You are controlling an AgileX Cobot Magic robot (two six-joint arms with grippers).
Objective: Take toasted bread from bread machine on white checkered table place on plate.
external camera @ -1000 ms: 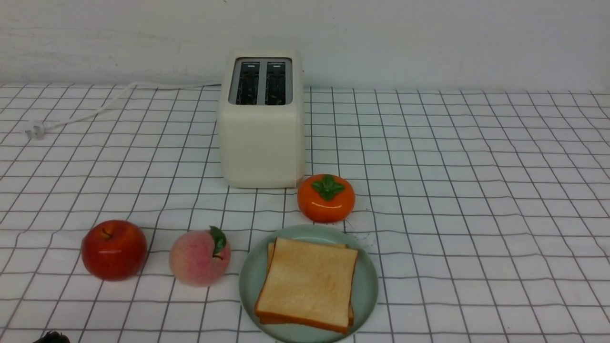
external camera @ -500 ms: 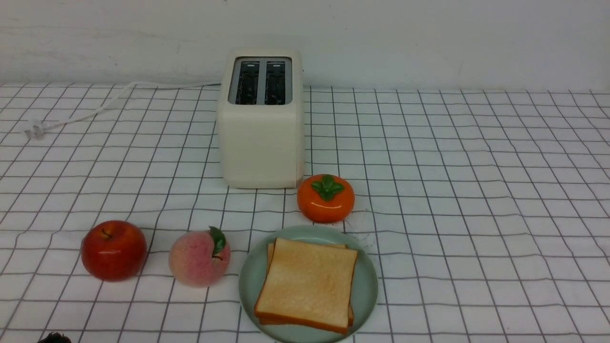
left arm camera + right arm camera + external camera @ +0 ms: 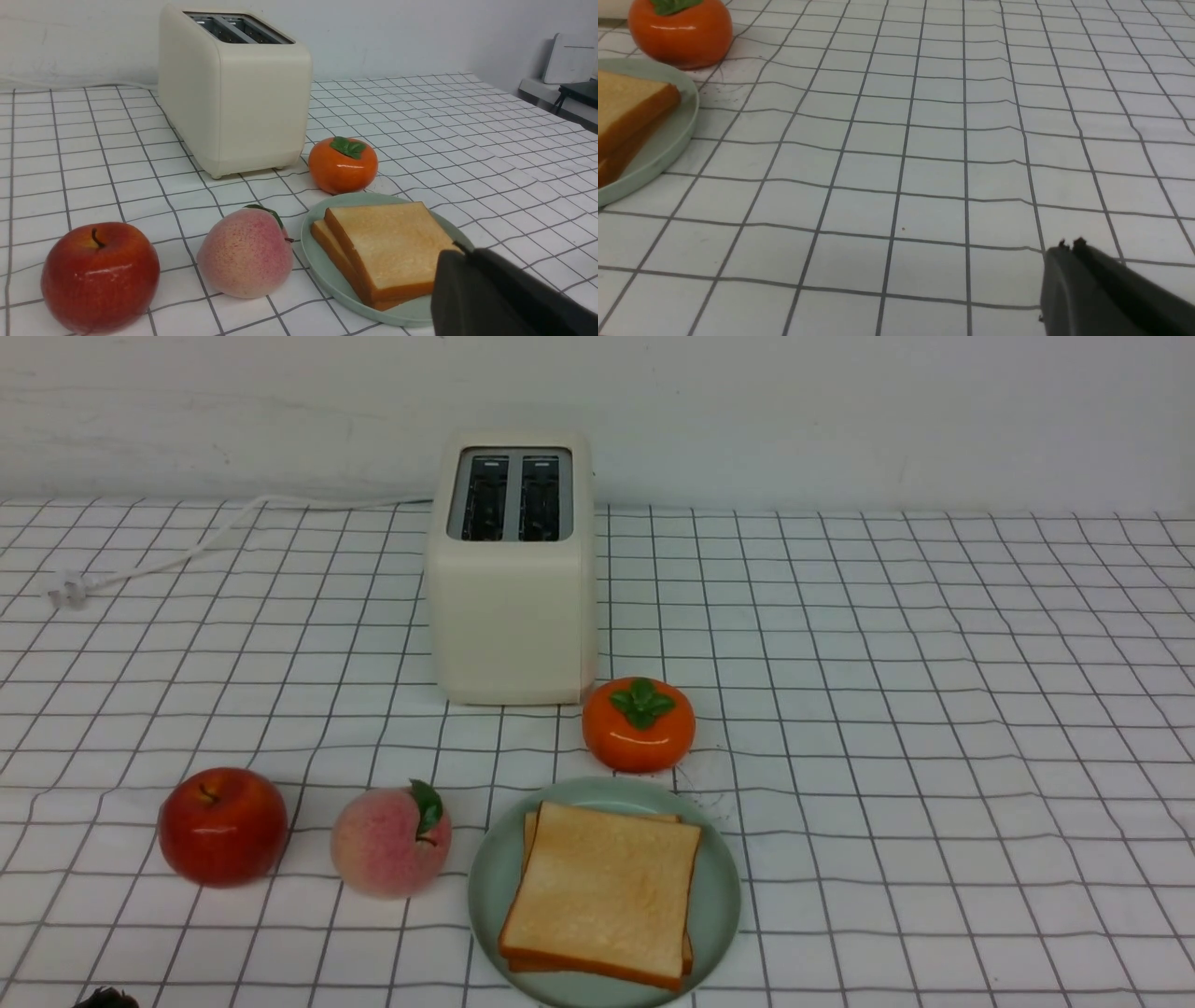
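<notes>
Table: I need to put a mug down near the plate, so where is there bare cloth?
Bare cloth spreads right of the plate, persimmon and toaster. Another patch lies left of the toaster, beyond the apple. Crowded: apple, peach and plate in a row, persimmon behind.

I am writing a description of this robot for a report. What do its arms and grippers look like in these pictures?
Little of them shows. Each wrist view catches only the tip of its own gripper: the left gripper and the right gripper are both matte dark grey to black, with flat, angular fingers tapering to narrow tips. No cables, markings or arm links are visible. In the front view only a small dark bit shows at the lower left edge.
</notes>
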